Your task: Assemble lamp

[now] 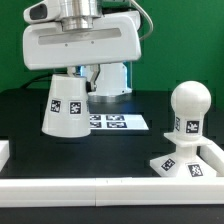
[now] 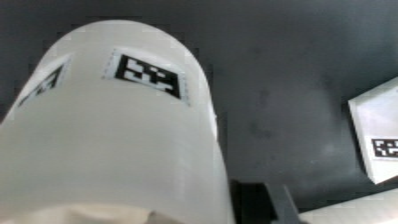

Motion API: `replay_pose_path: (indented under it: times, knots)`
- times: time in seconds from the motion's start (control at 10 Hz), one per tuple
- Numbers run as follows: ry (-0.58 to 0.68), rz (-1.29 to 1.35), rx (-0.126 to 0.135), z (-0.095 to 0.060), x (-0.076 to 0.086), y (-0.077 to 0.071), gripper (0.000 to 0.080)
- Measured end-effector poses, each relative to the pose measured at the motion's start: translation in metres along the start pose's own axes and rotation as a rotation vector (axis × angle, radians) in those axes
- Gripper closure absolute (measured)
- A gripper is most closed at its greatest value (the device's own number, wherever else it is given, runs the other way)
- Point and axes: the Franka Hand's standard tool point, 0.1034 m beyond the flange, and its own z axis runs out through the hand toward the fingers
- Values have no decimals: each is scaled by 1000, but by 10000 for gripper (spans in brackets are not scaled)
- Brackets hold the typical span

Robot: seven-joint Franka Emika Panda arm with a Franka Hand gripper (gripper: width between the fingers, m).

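Observation:
My gripper (image 1: 72,72) is shut on the white cone-shaped shade (image 1: 64,104), gripping its narrow top end. The shade hangs slightly tilted at the exterior view's left, its wide rim close to the black table. In the wrist view the shade (image 2: 125,130) fills most of the picture, with one dark finger (image 2: 267,200) beside it. The round-headed bulb (image 1: 188,108) stands upright in the flat square base (image 1: 190,164) at the exterior view's right, well apart from the shade.
The marker board (image 1: 110,122) lies flat on the table between the shade and the base. A white rail (image 1: 100,186) runs along the table's front edge, with a short piece at the left. A white tagged surface (image 2: 377,130) shows at the wrist view's edge.

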Motion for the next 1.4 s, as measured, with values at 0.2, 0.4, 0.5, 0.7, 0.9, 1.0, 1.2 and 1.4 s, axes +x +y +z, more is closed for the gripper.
replay_pose_path:
  times: [0.2, 0.4, 0.5, 0.7, 0.9, 1.0, 1.2, 1.4]
  knots:
    - [-3, 38, 7, -1, 0, -6, 755]
    - [-10, 104, 47, -13, 8, -41, 755]
    - [-12, 154, 77, -25, 21, -62, 755]
    - [-32, 280, 127, -50, 47, -97, 755]
    - [-24, 316, 157, -67, 71, -119, 755]
    - [-28, 318, 151, -63, 66, -116, 755]
    - [-30, 319, 150, -62, 65, -115, 755]
    - [-52, 327, 144, -71, 68, -127, 755]
